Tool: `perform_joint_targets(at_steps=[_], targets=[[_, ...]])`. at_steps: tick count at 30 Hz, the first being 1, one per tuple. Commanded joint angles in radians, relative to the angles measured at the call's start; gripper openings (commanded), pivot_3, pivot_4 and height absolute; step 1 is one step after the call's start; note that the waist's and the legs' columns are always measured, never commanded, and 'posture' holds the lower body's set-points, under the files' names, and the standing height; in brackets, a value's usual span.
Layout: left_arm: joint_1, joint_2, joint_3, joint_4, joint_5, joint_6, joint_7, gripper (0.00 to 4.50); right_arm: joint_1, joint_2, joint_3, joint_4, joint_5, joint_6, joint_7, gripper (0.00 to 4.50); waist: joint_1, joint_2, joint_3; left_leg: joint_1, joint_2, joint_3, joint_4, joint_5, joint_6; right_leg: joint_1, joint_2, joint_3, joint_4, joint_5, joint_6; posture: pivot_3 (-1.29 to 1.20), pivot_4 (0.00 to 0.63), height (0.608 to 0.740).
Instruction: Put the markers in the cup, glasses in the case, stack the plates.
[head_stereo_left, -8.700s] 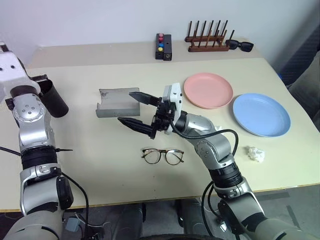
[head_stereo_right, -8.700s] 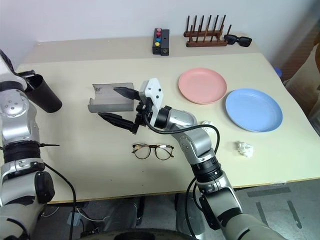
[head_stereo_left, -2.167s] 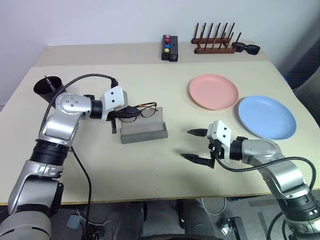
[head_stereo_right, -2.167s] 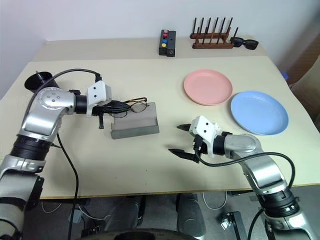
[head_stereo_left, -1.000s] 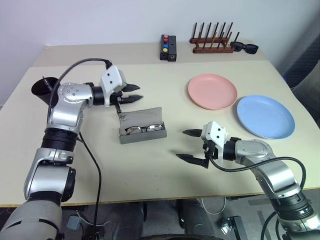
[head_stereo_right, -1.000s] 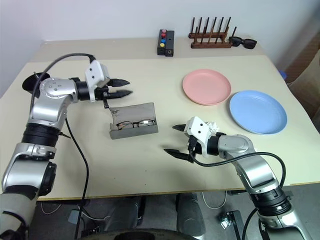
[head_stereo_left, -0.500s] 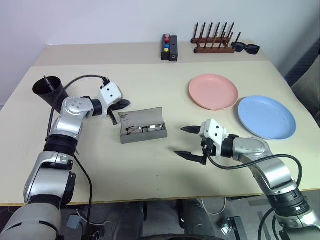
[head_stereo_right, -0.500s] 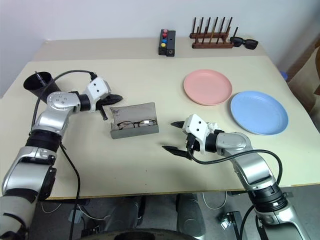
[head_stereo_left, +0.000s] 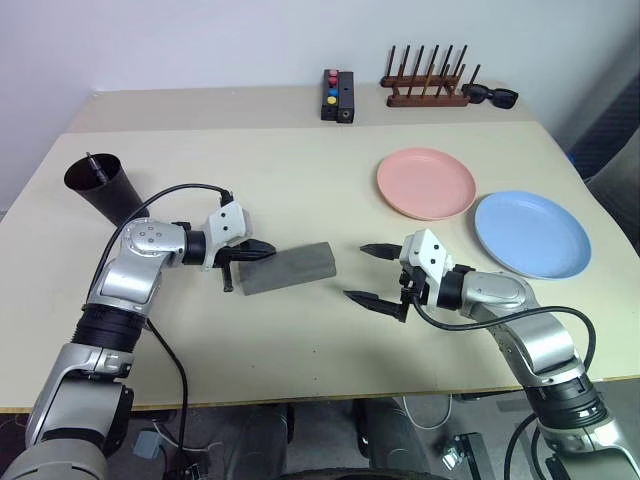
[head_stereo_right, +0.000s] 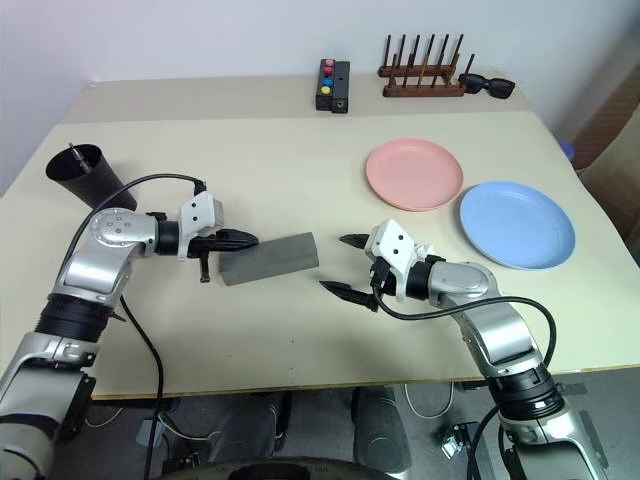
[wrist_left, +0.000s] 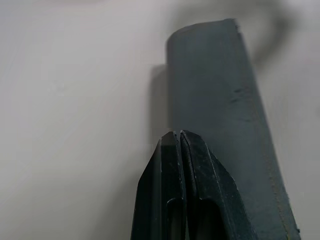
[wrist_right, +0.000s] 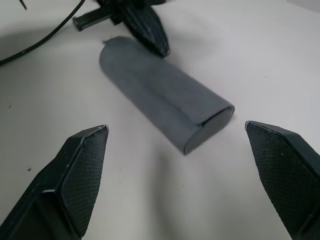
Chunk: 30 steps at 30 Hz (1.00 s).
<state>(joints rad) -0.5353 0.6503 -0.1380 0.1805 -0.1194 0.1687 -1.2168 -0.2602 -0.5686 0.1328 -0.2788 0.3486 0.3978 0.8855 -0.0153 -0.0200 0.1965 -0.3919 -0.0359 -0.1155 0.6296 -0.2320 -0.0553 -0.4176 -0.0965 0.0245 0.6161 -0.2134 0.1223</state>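
The grey case (head_stereo_left: 288, 269) lay closed near the middle of the table (head_stereo_left: 300, 360), lid down, with the left gripper (head_stereo_left: 262, 251) pressed against its left end, fingers together and gripping nothing. The right gripper (head_stereo_left: 364, 273) hovered just beside the case's other end with its jaws spread wide and empty. To finish the closing well, the left fingertips probably needed to press squarely along the lid's seam, so the case would not slide toward the pink plate (head_stereo_left: 425, 182) or blue plate (head_stereo_left: 531, 234) by the right edge.
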Motion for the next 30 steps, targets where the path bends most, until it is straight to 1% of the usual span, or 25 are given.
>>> perform_joint_targets(at_steps=[1, 4, 7, 12, 16, 19, 21, 25, 26, 27, 30], targets=[[0.048, 0.004, -0.032, -0.074, 0.010, 0.013, 0.011, 0.07, -0.024, 0.013, -0.031, -0.004, 0.019, -0.016, -0.004, 4.50, 0.000, 0.000, 0.000, 0.000, 0.000, 0.000, 0.000, 0.000, 0.000, 0.000, 0.000, 0.000, 0.000, 0.000, 0.000, 0.00, 0.150, 0.739], [0.060, -0.009, -0.025, -0.084, 0.012, 0.009, 0.044, 0.07, -0.030, 0.015, -0.033, 0.003, 0.018, -0.022, -0.011, 4.50, 0.002, 0.000, 0.000, 0.000, 0.000, 0.000, 0.000, 0.000, 0.000, 0.000, 0.000, 0.000, 0.000, 0.000, 0.000, 0.00, 0.150, 0.739], [0.038, -0.062, 0.034, -0.088, -0.033, 0.030, 0.125, 0.07, -0.061, 0.017, -0.043, 0.041, -0.021, -0.045, -0.054, 4.50, 0.003, 0.000, 0.000, 0.001, 0.000, 0.000, 0.000, 0.000, 0.000, 0.001, 0.000, 0.000, -0.001, 0.000, -0.001, 0.00, 0.150, 0.739], [0.061, -0.067, 0.084, -0.242, -0.134, 0.096, 0.140, 0.07, -0.193, -0.015, -0.013, 0.268, -0.263, -0.145, -0.231, 4.50, -0.003, 0.000, 0.000, 0.000, 0.000, 0.000, 0.000, 0.000, 0.000, 0.000, 0.000, 0.000, 0.000, 0.000, -0.001, 0.00, 0.150, 0.739], [0.135, -0.060, 0.072, -0.378, -0.190, 0.138, 0.132, 0.07, -0.301, -0.015, 0.033, 0.460, -0.406, -0.223, -0.311, 4.50, -0.008, 0.001, 0.000, 0.000, 0.000, 0.001, -0.003, 0.000, 0.000, -0.002, 0.000, 0.000, 0.000, 0.000, 0.000, 0.00, 0.150, 0.739], [0.188, -0.094, 0.073, -0.458, -0.245, 0.173, 0.159, 0.07, -0.381, -0.014, 0.082, 0.627, -0.518, -0.285, -0.370, 4.50, -0.007, 0.001, 0.000, 0.000, 0.000, 0.002, -0.003, 0.000, 0.000, -0.002, 0.000, 0.001, 0.000, 0.000, 0.000, 0.00, 0.150, 0.739], [0.213, -0.118, 0.081, -0.490, -0.281, 0.207, 0.184, 0.07, -0.424, -0.007, 0.103, 0.719, -0.563, -0.319, -0.395, 4.50, -0.004, 0.001, 0.000, 0.000, 0.000, 0.002, -0.002, 0.000, 0.000, -0.002, 0.000, 0.001, 0.000, 0.000, -0.001, 0.00, 0.150, 0.739], [0.246, -0.141, 0.090, -0.530, -0.320, 0.245, 0.228, 0.07, -0.475, 0.015, 0.110, 0.833, -0.589, -0.369, -0.414, 4.50, -0.004, 0.001, 0.000, 0.000, 0.000, 0.001, 0.000, 0.000, 0.000, -0.001, 0.000, 0.001, 0.000, 0.000, -0.001, 0.00, 0.150, 0.739], [0.253, -0.147, 0.096, -0.538, -0.327, 0.250, 0.243, 0.00, -0.481, 0.016, 0.115, 0.848, -0.597, -0.381, -0.412, 3.95, -0.005, 0.001, 0.000, 0.000, 0.000, 0.001, -0.001, 0.000, 0.000, -0.001, 0.000, 0.001, 0.000, 0.000, -0.001, 0.00, 0.150, 0.739], [0.258, -0.151, 0.101, -0.544, -0.333, 0.252, 0.257, 0.00, -0.486, 0.017, 0.118, 0.860, -0.603, -0.391, -0.411, 3.72, -0.005, 0.001, 0.000, 0.000, 0.000, 0.001, -0.001, 0.000, 0.000, -0.001, 0.000, 0.001, 0.000, 0.000, -0.001, 0.00, 0.150, 0.739], [0.267, -0.165, 0.113, -0.551, -0.348, 0.251, 0.290, 0.00, -0.490, 0.020, 0.115, 0.879, -0.611, -0.412, -0.407, 2.18, -0.005, 0.001, 0.000, 0.000, 0.000, 0.001, -0.001, 0.000, 0.000, -0.001, 0.000, 0.001, 0.000, 0.000, -0.001, 0.00, 0.150, 0.739]])
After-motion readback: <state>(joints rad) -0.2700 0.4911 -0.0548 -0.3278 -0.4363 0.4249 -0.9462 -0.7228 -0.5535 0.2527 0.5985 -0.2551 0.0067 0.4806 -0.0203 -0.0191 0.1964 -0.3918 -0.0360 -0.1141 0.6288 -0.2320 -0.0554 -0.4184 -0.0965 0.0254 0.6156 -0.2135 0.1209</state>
